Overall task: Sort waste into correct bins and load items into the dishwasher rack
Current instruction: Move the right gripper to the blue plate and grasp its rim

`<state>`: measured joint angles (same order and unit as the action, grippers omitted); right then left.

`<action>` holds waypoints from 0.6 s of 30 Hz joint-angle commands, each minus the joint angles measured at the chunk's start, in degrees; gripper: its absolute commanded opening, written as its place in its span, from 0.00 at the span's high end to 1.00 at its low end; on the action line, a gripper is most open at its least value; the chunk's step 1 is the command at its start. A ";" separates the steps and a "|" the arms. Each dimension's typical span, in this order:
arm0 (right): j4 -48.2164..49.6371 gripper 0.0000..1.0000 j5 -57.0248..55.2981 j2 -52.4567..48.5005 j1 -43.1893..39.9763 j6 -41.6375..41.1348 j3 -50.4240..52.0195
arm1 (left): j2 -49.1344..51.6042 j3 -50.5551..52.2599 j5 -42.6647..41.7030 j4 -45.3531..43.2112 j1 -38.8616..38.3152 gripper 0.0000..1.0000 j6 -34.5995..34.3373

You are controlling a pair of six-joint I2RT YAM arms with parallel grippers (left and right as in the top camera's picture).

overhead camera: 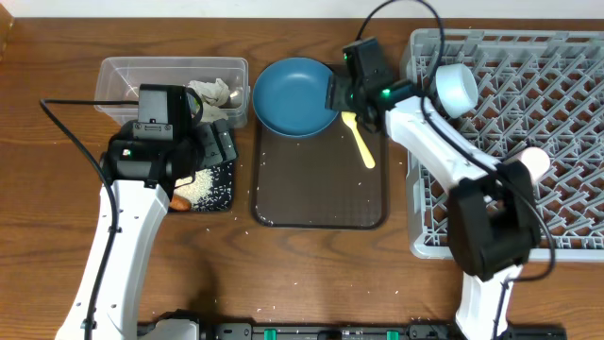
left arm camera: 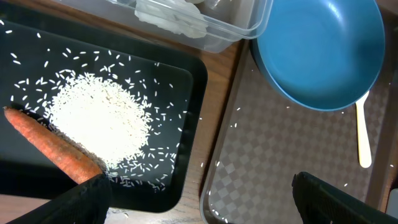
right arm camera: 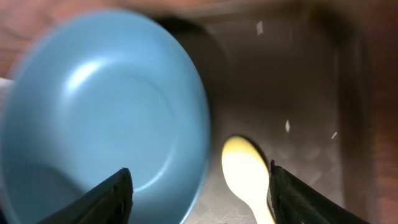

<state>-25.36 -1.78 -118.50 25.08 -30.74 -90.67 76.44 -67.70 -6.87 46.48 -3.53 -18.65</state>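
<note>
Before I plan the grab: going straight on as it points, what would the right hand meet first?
Likely the rim of the blue bowl, possibly the yellow spoon beside it; depth is unclear.

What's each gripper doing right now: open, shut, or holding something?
Left gripper: open, holding nothing.
Right gripper: open, fingers on either side of the yellow spoon, not closed on it.
</note>
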 commanded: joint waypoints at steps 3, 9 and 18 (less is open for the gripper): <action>-0.13 0.41 0.55 -2.64 0.24 -4.59 -0.22 | 0.39 -0.76 0.50 0.20 0.24 0.05 -0.11; 0.17 0.59 0.81 -5.16 0.24 -5.66 -0.22 | 0.39 -0.76 0.50 0.20 0.24 0.05 -0.11; 1.05 0.79 2.08 -6.58 0.66 -5.66 -0.22 | 0.39 -0.76 0.50 0.20 0.24 0.05 -0.11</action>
<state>-24.51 0.05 -124.09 25.10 -36.01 -90.54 76.44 -67.70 -6.87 46.50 -3.53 -18.65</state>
